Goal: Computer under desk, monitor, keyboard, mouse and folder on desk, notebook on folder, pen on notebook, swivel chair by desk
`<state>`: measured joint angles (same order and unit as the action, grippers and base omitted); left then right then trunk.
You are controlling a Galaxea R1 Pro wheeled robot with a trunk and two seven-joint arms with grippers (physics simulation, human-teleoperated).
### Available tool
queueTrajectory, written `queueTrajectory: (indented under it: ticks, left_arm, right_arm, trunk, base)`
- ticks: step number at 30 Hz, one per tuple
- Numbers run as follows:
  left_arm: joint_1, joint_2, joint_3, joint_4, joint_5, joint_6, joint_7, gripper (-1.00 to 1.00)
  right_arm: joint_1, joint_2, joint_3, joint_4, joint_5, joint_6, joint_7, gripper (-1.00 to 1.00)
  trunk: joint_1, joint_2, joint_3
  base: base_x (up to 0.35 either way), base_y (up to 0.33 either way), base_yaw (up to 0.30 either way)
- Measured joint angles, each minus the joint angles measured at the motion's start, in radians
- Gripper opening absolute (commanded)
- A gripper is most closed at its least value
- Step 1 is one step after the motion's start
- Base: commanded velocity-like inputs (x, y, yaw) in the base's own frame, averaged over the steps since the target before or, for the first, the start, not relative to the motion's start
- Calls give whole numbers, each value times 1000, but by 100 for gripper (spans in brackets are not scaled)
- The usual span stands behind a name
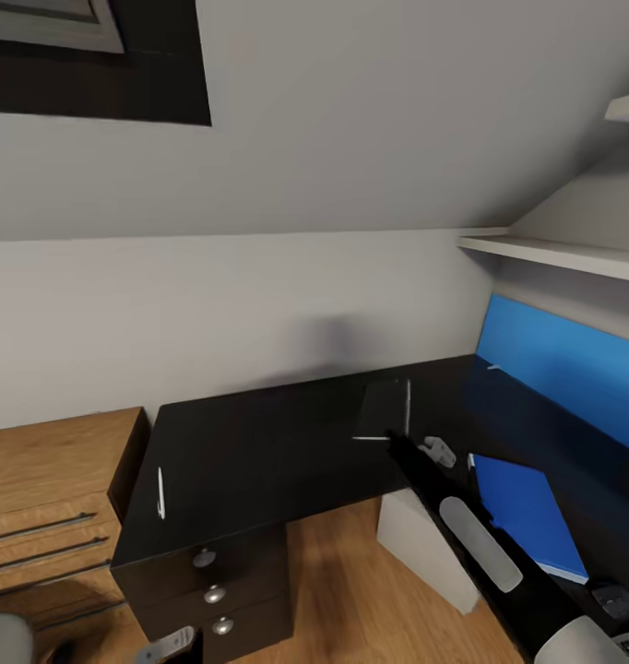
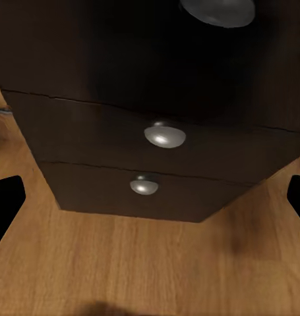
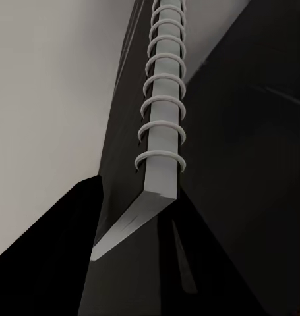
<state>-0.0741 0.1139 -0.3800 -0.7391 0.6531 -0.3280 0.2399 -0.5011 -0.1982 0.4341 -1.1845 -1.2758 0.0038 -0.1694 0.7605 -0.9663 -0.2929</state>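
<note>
Head view: the right gripper [image 1: 434, 450] is seen over the middle of the black desk [image 1: 259, 452], with the notebook [image 1: 385, 410] tilted on edge at its tip. In the right wrist view the notebook [image 3: 159, 141] is shown close up, spiral binding running away from the camera, dark finger shapes on both sides; the jaws appear clamped on it near one corner. The blue folder [image 1: 522, 512] is lying flat on the desk to the right of the arm. The pen [image 1: 160, 492] is lying near the desk's left front edge, well apart from the folder. A grey-white box under the desk, likely the computer [image 1: 425, 549], is seen below the right arm. The mouse [image 1: 616, 599] is at the near right, and a keyboard corner may be beside it. A grey edge of the swivel chair [image 1: 3, 638] is at the near left.

The left gripper [image 2: 150, 197] is held low in front of the desk drawers [image 2: 156, 141], jaws apart, nothing between them.

Risks, as judged: the notebook is held by a corner, so it could be swung or slipped during the carry to the folder. A tilted release could leave it overhanging or push the folder. The mouse could be knocked by the arm.
</note>
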Motion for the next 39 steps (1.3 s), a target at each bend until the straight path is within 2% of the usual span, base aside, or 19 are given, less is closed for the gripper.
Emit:
queueTrajectory:
  ticks: [3, 6, 7, 12, 15, 20, 23, 27, 33, 36, 39]
  left_arm:
    - [0, -3, -40, 29, 3, -82, 0, 100]
    - [0, -3, -71, 38, 4, -117, 0, 100]
    - [0, -4, -91, 48, 5, -134, 1, 100]
    - [0, -6, -99, 55, 5, -139, 1, 100]
    - [0, -7, -100, 58, 5, -140, 1, 100]
    - [0, -9, -103, 64, 4, -141, 1, 100]
    - [0, -13, -105, 65, 4, -141, 1, 100]
    - [0, -16, -105, 66, 4, -141, 0, 100]
    - [0, -23, -107, 67, 4, -140, -2, 100]
    - [0, -26, -118, 67, 4, -139, -2, 100]
    - [0, -27, -156, 67, 5, -136, 0, 100]
  right_arm:
    - [0, -12, -5, 19, -3, 0, 3, -100]
    - [1, -12, -7, 63, -5, 0, 9, -100]
    - [1, -10, -9, 132, -6, -1, 45, -100]
    - [0, -13, -16, 161, -7, 0, 99, -100]
    - [0, -15, -20, 167, -22, 0, 118, -100]
    - [1, -16, -23, 218, -127, 1, 147, -100]
    - [0, -17, -23, 232, -153, 2, 179, -100]
    - [1, -20, -24, 239, -166, 3, 210, -100]
    - [1, -22, -24, 262, -190, 5, 227, -100]
    - [1, -22, -24, 267, -225, 5, 228, -100]
    - [1, -22, -23, 274, -261, 15, 228, -100]
  trunk:
    - [-11, 21, 9]
    - [-23, 42, 19]
    - [-27, 49, 22]
    - [-46, 84, 38]
    - [-58, 105, 47]
    - [-77, 140, 63]
    - [-88, 161, 72]
    - [-104, 189, 85]
    - [-127, 231, 104]
    - [-138, 252, 113]
    - [-142, 260, 116]
  base:
    - [0, 0, -300]
    - [0, 0, -300]
    - [0, 0, -300]
    - [0, 0, -300]
    - [0, 0, -300]
    - [0, 0, -300]
    - [0, 0, -300]
    - [0, 0, -300]
    - [0, 0, -300]
    - [0, 0, -300]
    - [0, 0, -227]
